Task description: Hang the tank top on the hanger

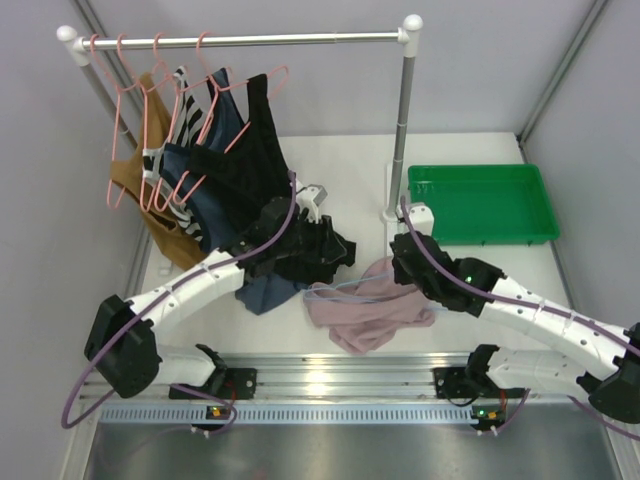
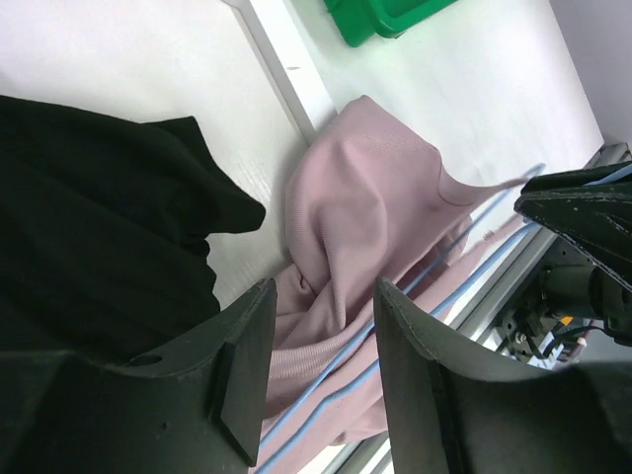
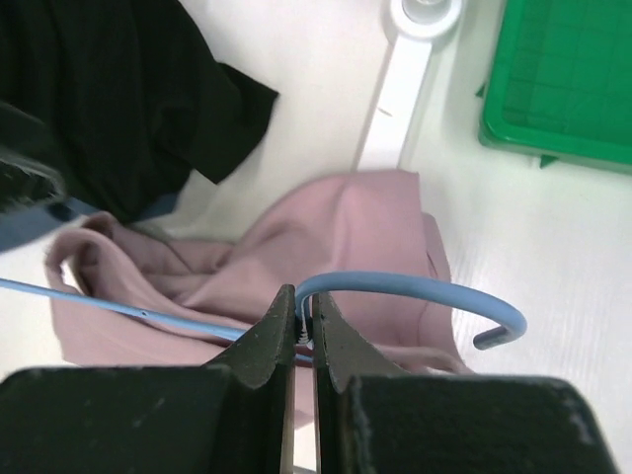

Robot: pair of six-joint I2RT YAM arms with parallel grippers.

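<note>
The right gripper [image 3: 304, 301] is pressed together on the hanger [image 3: 415, 286], pinching the light-blue wire at the neck where the hook begins. The left gripper [image 2: 324, 291] has its fingers [image 2: 247, 365] spread with nothing between them. It hangs over the tank top [image 2: 365, 197], where two blue wires cross the fabric.

The landmark is the rack post [image 1: 402, 130]. The tank top [image 1: 370, 310] lies crumpled on the near side of the post's foot, a little to its left. The hanger [image 1: 345, 288] lies across the top with its long axis running left to right. Its hook end is at the post's side, and its body reaches leftward away from the post. In the right wrist view the hook arcs to the right and its tip curls back toward the near edge. Whether the wire rests on the fabric or is lifted clear of it cannot be told.

The table [image 1: 340, 160] is white. A black garment [image 1: 320, 250] is heaped on it left of the post's foot, touching the tank top. A green tray [image 1: 480, 235] sits just right of the post. The rail [image 1: 300, 40] runs left from the post's head. It carries pink wire hangers [image 1: 125, 120] with mustard, striped, navy and black clothes. Pale grey walls [image 1: 480, 60] close in the far side.
</note>
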